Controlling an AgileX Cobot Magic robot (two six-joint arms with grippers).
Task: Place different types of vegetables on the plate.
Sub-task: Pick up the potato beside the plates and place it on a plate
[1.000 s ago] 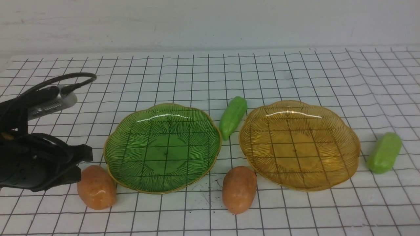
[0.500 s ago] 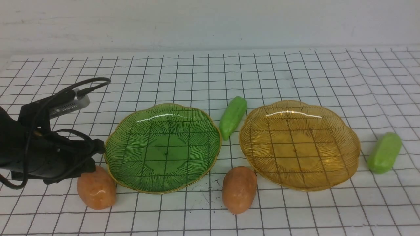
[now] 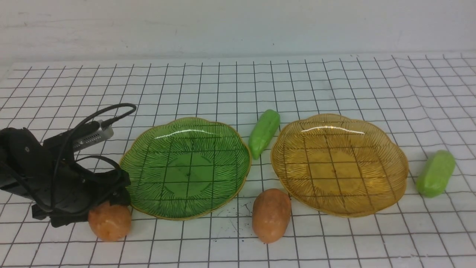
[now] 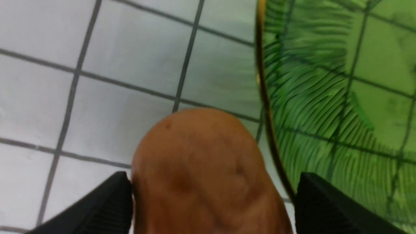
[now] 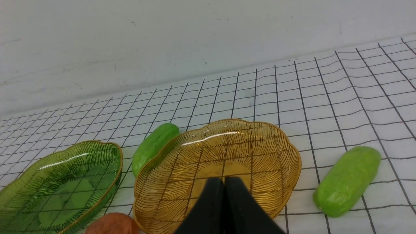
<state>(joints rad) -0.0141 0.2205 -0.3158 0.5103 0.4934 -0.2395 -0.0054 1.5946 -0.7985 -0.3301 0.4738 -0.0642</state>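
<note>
Two orange-brown potatoes lie near the front: one left of the green plate, one between the plates. A pointed light-green cucumber rests between the green plate and the amber plate; a second cucumber lies right of the amber plate. My left gripper is open and low over the left potato, one finger on each side, the far finger beside the green plate's rim. My right gripper is shut, empty, in front of the amber plate.
A white cloth with a black grid covers the table, with a pale wall behind. The green plate's gold rim lies very close to the left potato. The left arm's camera and cable stick up beside that plate.
My left arm has moved right and down onto the left potato, and its jaws have gone from shut to wide open around it. My right arm has moved too.
</note>
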